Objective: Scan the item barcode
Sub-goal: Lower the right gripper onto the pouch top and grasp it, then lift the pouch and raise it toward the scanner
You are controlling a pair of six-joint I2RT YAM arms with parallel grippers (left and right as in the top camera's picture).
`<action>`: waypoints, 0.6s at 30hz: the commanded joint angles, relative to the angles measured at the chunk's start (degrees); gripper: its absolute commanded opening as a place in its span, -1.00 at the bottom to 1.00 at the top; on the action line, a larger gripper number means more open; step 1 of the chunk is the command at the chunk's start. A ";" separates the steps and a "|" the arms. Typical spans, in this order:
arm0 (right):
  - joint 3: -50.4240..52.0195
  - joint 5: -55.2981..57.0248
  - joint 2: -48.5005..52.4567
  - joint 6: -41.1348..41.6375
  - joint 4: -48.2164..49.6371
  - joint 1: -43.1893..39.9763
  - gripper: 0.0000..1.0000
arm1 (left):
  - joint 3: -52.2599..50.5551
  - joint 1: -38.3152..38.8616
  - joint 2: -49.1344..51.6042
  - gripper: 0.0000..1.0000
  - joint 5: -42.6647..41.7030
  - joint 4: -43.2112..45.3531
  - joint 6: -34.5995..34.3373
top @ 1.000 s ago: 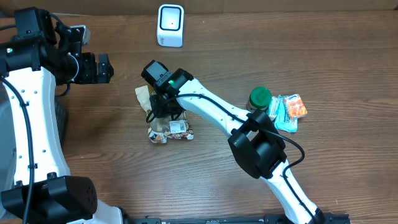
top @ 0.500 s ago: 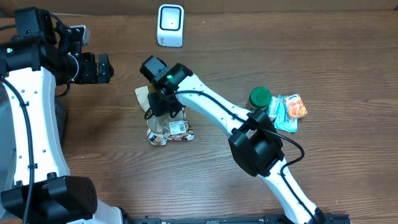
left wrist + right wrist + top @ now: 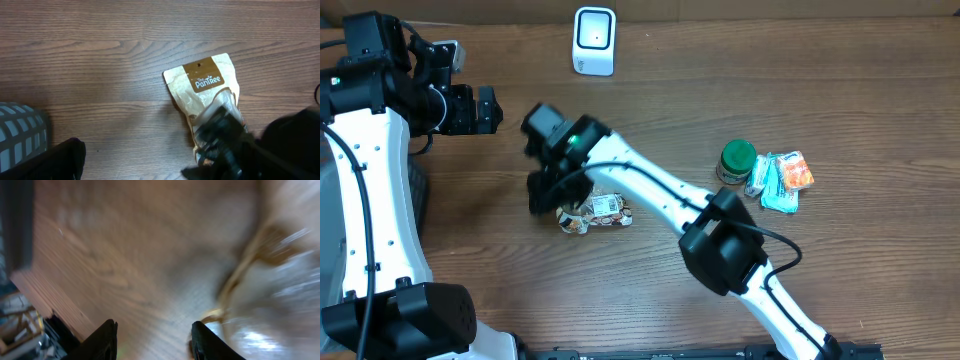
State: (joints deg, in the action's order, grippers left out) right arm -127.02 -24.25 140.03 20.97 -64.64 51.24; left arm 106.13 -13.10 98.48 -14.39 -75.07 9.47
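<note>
Overhead view: the brown-and-cream foil snack pouch (image 3: pixel 598 212) lies flat on the wooden table (image 3: pixel 840 90) at centre-left of the frame, well below the white barcode scanner (image 3: pixel 594 40) at the top edge. The right gripper (image 3: pixel 542 192) hangs over the pouch's left end and hides it, probably seeking a hold so that the label can be turned towards the scanner. The left gripper (image 3: pixel 490 110) sits at the upper left, spread wide and empty, clear of the work. The left wrist view shows what the overhead cannot: the pouch's cream top with its hang hole and brand label. The right wrist view, though blurred, shows its fingers (image 3: pixel 106 339) parted over bare wood, pinching nothing, with the pouch at the frame's right.
</note>
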 commanded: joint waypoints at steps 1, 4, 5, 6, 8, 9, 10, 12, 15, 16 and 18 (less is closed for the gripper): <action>2.89 -1.18 0.28 0.20 -1.11 1.64 -0.09 | 0.90 0.37 -0.66 0.99 -0.44 0.11 1.25; 3.37 3.67 0.28 0.22 -6.62 1.53 -0.09 | 0.90 0.37 -0.66 0.99 -0.44 0.11 1.25; 3.37 5.73 0.26 0.26 -8.31 1.33 -0.09 | 0.90 0.37 -0.66 0.99 -0.44 0.11 1.27; 3.37 8.74 0.24 0.26 -10.93 0.83 -0.07 | 0.90 0.37 -0.66 0.99 -0.44 0.11 1.27; 3.37 12.79 0.24 0.28 -14.60 -0.20 -0.03 | 0.90 0.37 -0.66 0.99 -0.44 0.11 1.25; 3.37 15.43 0.24 0.26 -17.20 -1.22 -0.02 | 0.90 0.37 -0.66 0.99 -0.44 0.11 1.27; 3.37 16.96 0.24 0.26 -18.56 -1.90 -0.01 | 0.90 0.37 -0.66 0.99 -0.44 0.11 1.27; 3.37 20.70 0.24 0.22 -21.40 -4.09 -0.02 | 0.90 0.37 -0.66 0.99 -0.44 0.11 1.27; 3.37 24.81 0.24 -0.83 -23.17 -7.87 -0.02 | 0.90 0.37 -0.66 0.99 -0.44 0.11 1.27; 3.34 25.59 0.24 -1.79 -23.10 -9.07 -0.02 | 0.90 0.37 -0.66 1.00 -0.44 0.11 1.25; 3.30 27.67 0.22 -2.99 -22.40 -11.65 -0.02 | 0.90 0.37 -0.66 0.99 -0.44 0.09 1.27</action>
State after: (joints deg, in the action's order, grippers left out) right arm -123.72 -3.42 140.14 20.29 -87.68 43.20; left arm 106.13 -13.10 98.48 -14.39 -75.05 9.47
